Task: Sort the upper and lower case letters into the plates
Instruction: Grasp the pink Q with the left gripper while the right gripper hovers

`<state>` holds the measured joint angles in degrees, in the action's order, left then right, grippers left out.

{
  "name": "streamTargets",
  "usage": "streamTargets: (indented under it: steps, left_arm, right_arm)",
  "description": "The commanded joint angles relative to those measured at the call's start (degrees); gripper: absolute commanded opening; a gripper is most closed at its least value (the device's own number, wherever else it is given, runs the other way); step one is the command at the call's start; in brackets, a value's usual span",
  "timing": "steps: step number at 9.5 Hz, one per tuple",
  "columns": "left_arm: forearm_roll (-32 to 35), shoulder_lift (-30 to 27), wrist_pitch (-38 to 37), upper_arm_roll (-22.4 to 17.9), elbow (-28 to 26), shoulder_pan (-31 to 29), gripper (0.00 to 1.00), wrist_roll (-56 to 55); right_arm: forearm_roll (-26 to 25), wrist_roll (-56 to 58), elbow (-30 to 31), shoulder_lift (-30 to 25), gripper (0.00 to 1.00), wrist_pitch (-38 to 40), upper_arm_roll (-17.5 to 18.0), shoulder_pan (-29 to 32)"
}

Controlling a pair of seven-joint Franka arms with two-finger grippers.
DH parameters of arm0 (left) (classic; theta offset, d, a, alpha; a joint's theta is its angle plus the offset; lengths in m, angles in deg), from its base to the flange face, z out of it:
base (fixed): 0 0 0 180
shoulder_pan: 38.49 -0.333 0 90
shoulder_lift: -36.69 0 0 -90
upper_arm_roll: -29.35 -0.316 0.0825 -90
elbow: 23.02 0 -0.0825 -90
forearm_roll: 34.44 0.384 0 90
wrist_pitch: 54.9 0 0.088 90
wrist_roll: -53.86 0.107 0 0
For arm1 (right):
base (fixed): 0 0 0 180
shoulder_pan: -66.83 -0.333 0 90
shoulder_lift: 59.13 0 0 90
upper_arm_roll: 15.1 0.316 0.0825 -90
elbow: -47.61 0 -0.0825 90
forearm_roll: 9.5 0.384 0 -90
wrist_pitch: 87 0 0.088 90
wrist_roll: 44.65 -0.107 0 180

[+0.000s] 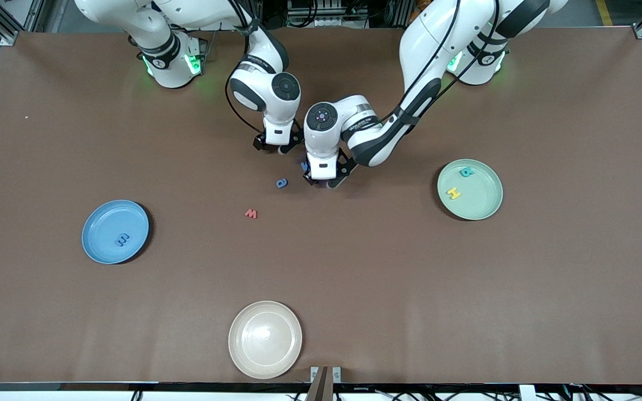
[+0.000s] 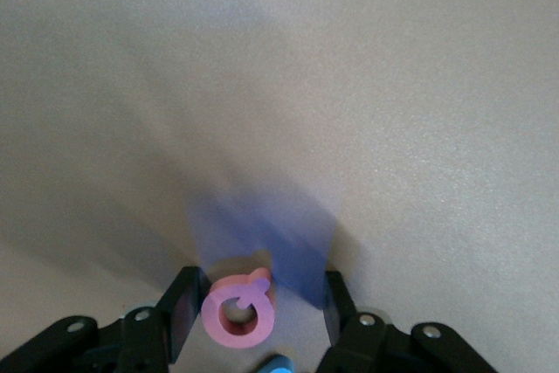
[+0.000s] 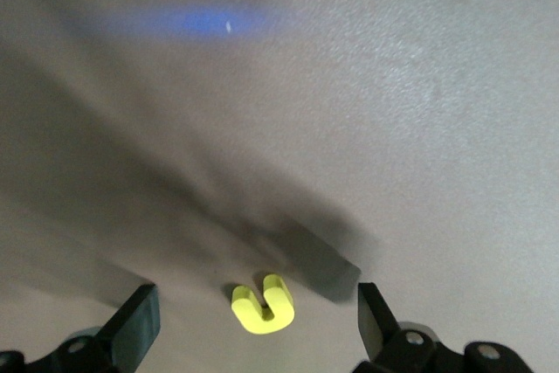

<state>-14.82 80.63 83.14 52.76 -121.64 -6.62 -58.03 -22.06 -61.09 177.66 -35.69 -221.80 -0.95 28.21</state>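
The cream plate (image 1: 265, 340) sits at the counter's (image 1: 466, 312) edge closest to the front camera, and everything else lies farther from that camera than it does. The blue plate (image 1: 115, 231) is off toward the right arm's end from the cream plate and has one dark blue letter (image 1: 122, 240) in it. The green plate (image 1: 470, 189) is off toward the left arm's end and holds a yellow letter (image 1: 453, 193) and a teal letter (image 1: 466, 172), which lie apart from each other. Straight up the counter from the cream plate lies a red letter (image 1: 251, 213), then a blue letter (image 1: 282, 182), then a small purple-blue letter (image 1: 304, 165). The left gripper (image 1: 324, 181) is down low just beside that last letter. In the left wrist view its fingers (image 2: 179, 312) are half open around a pink letter (image 2: 238, 310) lying flat on the counter. One finger is at or against the letter's edge, while a clear gap remains at the other finger, so the letter is not clamped. The right gripper (image 1: 277, 147) is low over the counter beside the left one. Its fingers (image 3: 131, 325) are spread wide and hold nothing, with a yellow hook-shaped letter (image 3: 262, 305) lying flat between them and touching neither.
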Motion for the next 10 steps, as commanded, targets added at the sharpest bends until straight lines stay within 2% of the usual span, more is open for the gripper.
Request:
streamTargets:
  steps: [1,4,5,6,8,10]
  left_arm:
    - [0.67,0.44,-0.05,-0.47,0.0,0.47,0.64,-2.01]
    - [0.67,0.45,-0.05,-0.47,0.09,0.38,0.16,-1.75]
    - [0.67,0.45,-0.05,-0.47,0.09,0.38,0.09,-1.4]
    - [0.67,0.45,-0.05,-0.47,0.09,0.21,0.05,-1.14]
    - [0.67,-0.08,-0.48,-0.12,0.44,-2.07,0.04,0.7]
    - [-0.37,-1.04,-3.37,0.14,0.53,-4.79,0.03,7.52]
  right_arm:
    - [-4.2,0.01,-0.24,0.2,1.0,2.0,0.17,-0.41]
    - [-6.5,0.1,-0.42,0.2,1.0,1.39,0.17,-0.32]
    - [-6.51,0.01,-0.42,0.11,1.0,0.77,0.17,-0.23]
    - [-6.42,-0.08,-0.42,0.2,1.0,-0.28,0.17,0.03]
    - [-6.42,-0.08,-0.42,0.2,1.0,-0.72,0.17,0.03]
    - [-6.42,-0.08,-0.07,0.29,1.0,-0.55,0.17,0.29]
